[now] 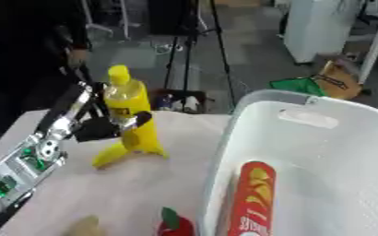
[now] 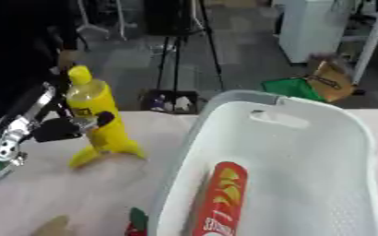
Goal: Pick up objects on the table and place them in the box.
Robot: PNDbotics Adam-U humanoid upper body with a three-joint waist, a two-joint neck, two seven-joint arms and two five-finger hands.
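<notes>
White box [image 1: 224,152] holds red can [image 1: 251,200] — left hand [image 1: 103,125] grips yellow bottle [image 1: 127,99].

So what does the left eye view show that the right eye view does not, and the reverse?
Only the left eye view shows most of the red apple at the bottom edge; the right eye view shows just a sliver. Only the right eye view shows more of the basket's right rim. Both share the left hand, fingers curled around the yellow bottle, a banana beside it, and a red tube in the white basket.
</notes>
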